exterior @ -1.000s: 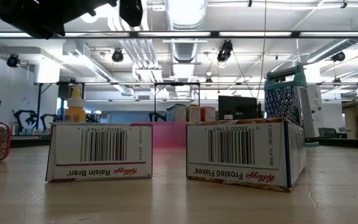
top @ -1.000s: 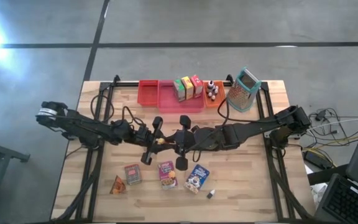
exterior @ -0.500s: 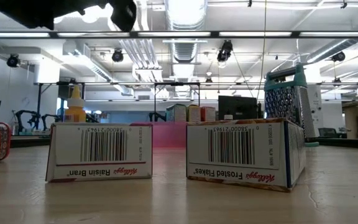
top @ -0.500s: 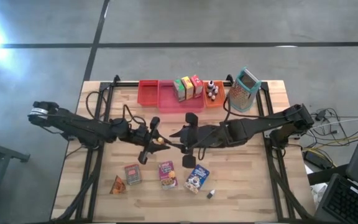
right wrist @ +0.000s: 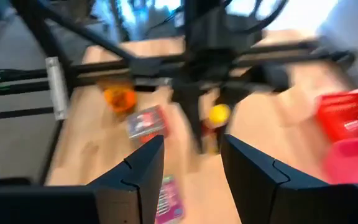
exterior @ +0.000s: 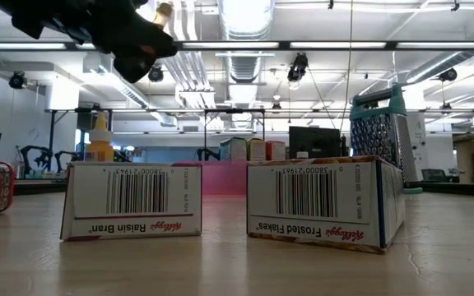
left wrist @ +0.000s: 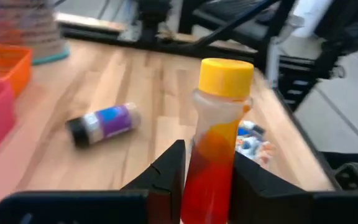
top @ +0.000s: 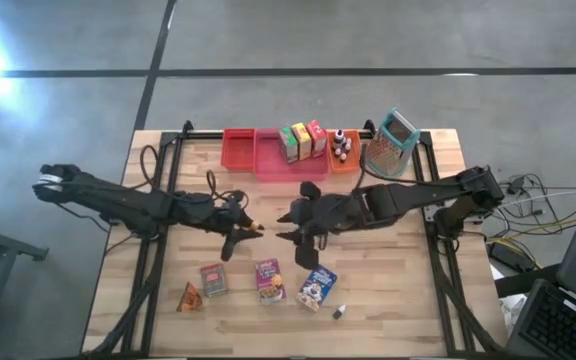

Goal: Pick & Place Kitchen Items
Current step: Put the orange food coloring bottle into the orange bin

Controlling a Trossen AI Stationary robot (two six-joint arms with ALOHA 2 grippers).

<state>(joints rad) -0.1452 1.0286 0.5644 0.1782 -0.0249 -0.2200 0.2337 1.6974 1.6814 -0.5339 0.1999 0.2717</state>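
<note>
So the thing getting handled here is a little yellow-capped sauce bottle (left wrist: 213, 146), clear with orange-red stuff inside, and the left gripper (top: 240, 231) has its two dark fingers (left wrist: 166, 177) pinched snug on the bottle's lower body, cap sticking out past the tips. It's held up off the wood over the middle of the table (top: 168, 315); from the low camera you can just catch the yellow cap (exterior: 162, 11) poking out of the dark gripper up near the ceiling lights. The right gripper (top: 298, 222) sits just across from it, close but not touching, jaws parted with nothing between them, and its own camera looks straight through the gap at the bottle. Below the two grippers, toward the front edge, the rest of the groceries lie in a loose row: an orange wedge (top: 189, 297), a small red box (top: 213, 279), a purple Raisin Bran box (top: 269, 280), a blue Frosted Flakes box (top: 317, 286) and a tiny dark-capped bottle (top: 338, 312) lying on its side. At the back edge there's a red tray (top: 238, 150), a pink tray (top: 270, 160) holding green, yellow and red boxes (top: 302, 141) standing upright, an orange tray (top: 345, 162) with a few small bottles (top: 342, 145), and a teal-framed grater (top: 393, 144) standing beside it.
</note>
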